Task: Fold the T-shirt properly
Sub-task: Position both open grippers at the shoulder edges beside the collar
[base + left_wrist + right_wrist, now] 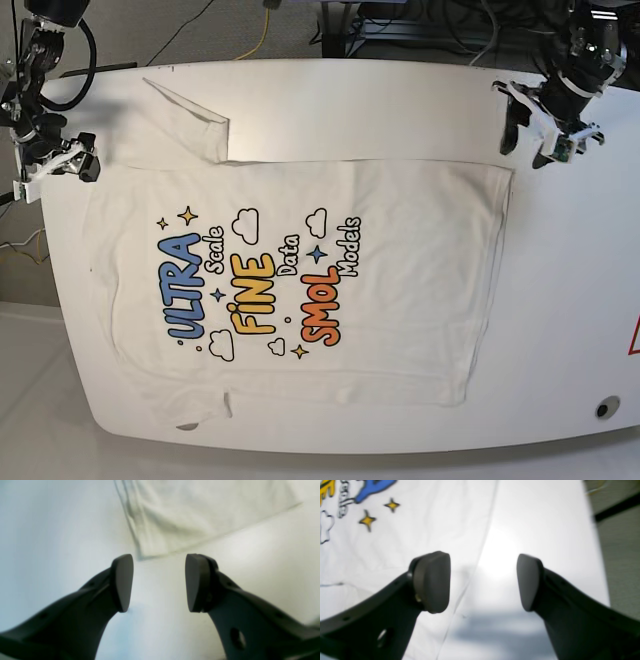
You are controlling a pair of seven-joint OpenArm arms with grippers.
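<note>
- T-shirt [300, 280] lies spread flat, print side up, across the white table [560, 330], and neither arm holds any of it; from the flat, unfolded cloth, the folding looks to be only starting.
- Going left to right in the base view, the right gripper [58, 165] comes first, hovering over the table edge with the shirt's shoulder end just beside it, on its inner side.
- Its wrist view shows the right gripper [482, 580] with jaws spread wide and empty; the cloth edge runs under the gap between them, one pad [432, 580] over cloth, the other over bare table. That straddle suits a pinch on the edge.
- One sleeve [185, 125] is partly doubled over above the body, not far from this gripper; it may need flattening.
- Farthest right in the base view, the left gripper [548, 125] hangs above the shirt's hem corner, tilted down toward it.
- From its wrist camera the left gripper [158, 582] is parted and empty, with the hem corner [142, 555] just ahead of the fingertips, between them but not yet within reach.
- Both arms sit at opposite ends of the same long edge, likely so they can lift it together.
</note>
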